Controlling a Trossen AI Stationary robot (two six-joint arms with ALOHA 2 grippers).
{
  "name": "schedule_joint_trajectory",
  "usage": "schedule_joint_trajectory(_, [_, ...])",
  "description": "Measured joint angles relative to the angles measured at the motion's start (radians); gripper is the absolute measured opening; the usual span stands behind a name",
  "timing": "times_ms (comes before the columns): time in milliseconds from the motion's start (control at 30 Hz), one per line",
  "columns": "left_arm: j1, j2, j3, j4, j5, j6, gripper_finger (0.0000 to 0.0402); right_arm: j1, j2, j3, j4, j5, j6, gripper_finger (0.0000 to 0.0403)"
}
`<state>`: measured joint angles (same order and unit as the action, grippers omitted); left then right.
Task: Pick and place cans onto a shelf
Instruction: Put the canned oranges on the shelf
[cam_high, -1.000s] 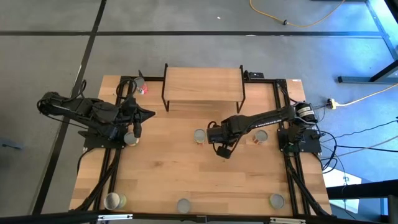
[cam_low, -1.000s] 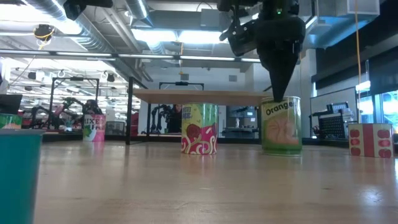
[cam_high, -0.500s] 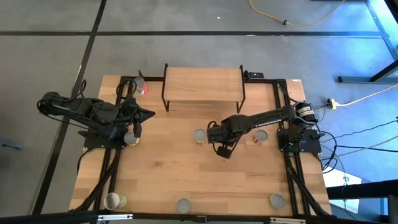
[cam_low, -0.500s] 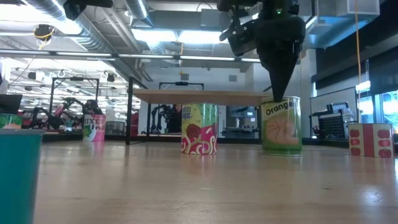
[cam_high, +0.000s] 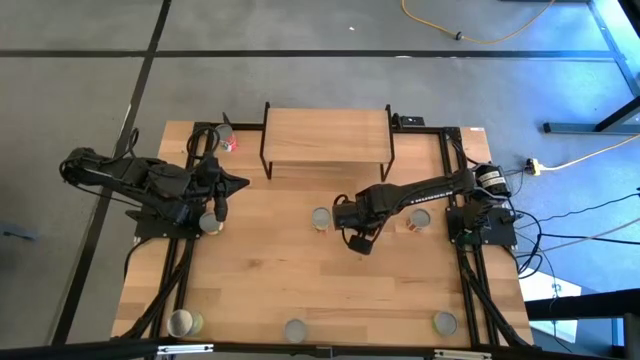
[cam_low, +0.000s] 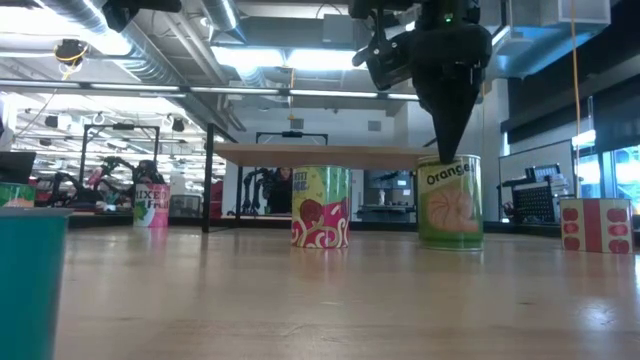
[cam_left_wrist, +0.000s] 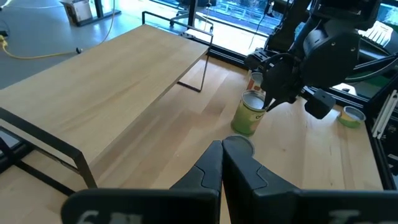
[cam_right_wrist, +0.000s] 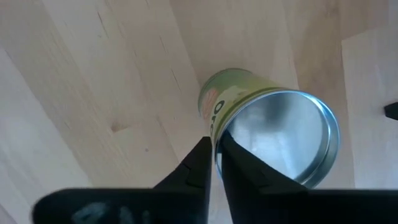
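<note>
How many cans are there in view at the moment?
8 cans: one left of the shelf, one by the left gripper, two mid-table, one gripped at its rim by the right gripper, three along the front edge. None looks hidden elsewhere.

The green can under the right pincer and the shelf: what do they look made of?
The green can looks like metal: its top is a shiny silver disc with a raised rim, and the side carries what seems a printed paper label reading "Orange". The shelf has a pale board with visible grain, apparently matte wood, on thin black legs, probably painted metal.
</note>
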<state>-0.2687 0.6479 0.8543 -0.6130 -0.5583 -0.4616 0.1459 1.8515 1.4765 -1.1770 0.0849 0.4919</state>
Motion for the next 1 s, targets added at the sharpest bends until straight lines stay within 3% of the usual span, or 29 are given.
schedule_joint_trajectory(233, [0.000,0.000,0.000,0.000,-0.006,0.001,0.0000,0.000,0.006,0.054,-0.008,-0.005,-0.030,0.0072])
schedule_joint_trajectory(600, [0.000,0.000,0.000,-0.001,-0.006,0.002,0.0000,0.000,0.003,0.357,-0.089,0.021,-0.216,0.0074])
schedule_joint_trajectory(867, [0.000,0.000,0.000,0.000,0.000,-0.027,0.0001,0.000,0.002,0.560,-0.252,0.026,-0.289,0.0074])
schedule_joint_trajectory(1000, [0.000,0.000,0.000,0.031,0.045,-0.009,0.0020,0.001,0.002,0.660,-0.345,0.027,-0.295,0.0074])
